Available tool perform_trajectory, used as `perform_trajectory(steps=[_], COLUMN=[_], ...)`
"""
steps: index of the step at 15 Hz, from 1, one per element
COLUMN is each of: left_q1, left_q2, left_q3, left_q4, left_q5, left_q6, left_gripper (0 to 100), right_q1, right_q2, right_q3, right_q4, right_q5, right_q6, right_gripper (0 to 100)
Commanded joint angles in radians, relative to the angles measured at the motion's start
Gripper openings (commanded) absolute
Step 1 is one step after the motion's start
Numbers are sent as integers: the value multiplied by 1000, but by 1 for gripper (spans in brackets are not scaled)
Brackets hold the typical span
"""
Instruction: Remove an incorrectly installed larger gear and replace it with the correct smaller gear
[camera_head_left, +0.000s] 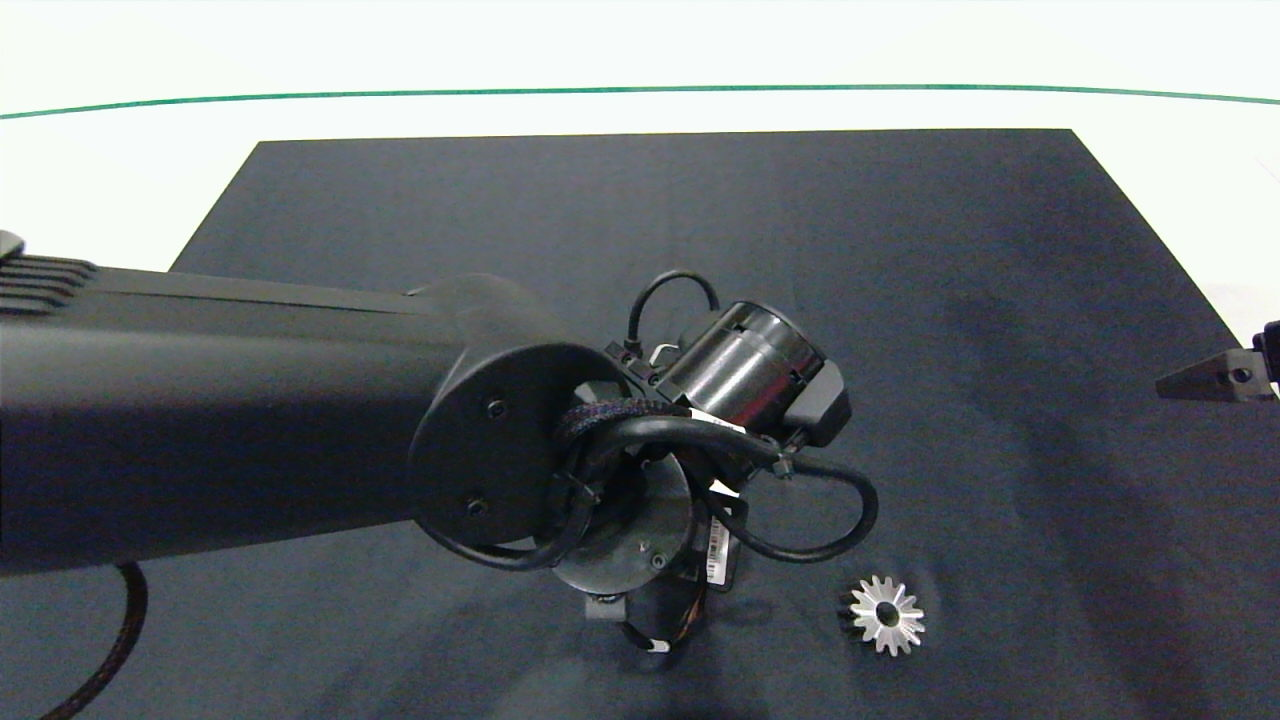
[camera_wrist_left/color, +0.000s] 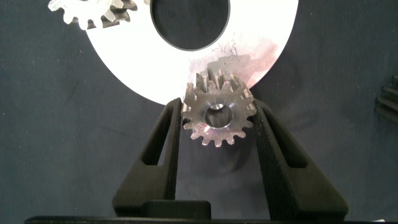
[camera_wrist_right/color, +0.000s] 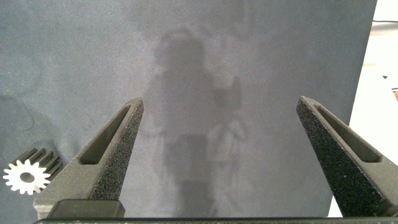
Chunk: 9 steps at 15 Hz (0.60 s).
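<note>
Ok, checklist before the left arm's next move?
1. Small gear clamped in left gripper: ok.
2. Big gear off the plate, lying on the mat: ok.
3. Small gear at the plate's rim: ok.
4. Seat under small gear: cannot tell, hidden.
5. Right gripper open, away at the mat's right edge: ok.

Smaller gear (camera_wrist_left/color: 219, 116) held flat at plate edge, larger gear (camera_head_left: 886, 615) flat on mat
</note>
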Motion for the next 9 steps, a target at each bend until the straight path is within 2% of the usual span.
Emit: perform_trajectory(steps=[1,9], left_q1=[0,1], left_q2=[2,-6], left_q3=[3,4], left_q4=[4,6], left_q5=[3,3], left_q6=[-11,-20], left_gripper=[100,100], right_q1=[1,1], right_q2=[2,3], right_q3=[0,0], right_q4=[4,4], right_q5=[-1,-1], right_q6=[0,0], right_gripper=[100,100])
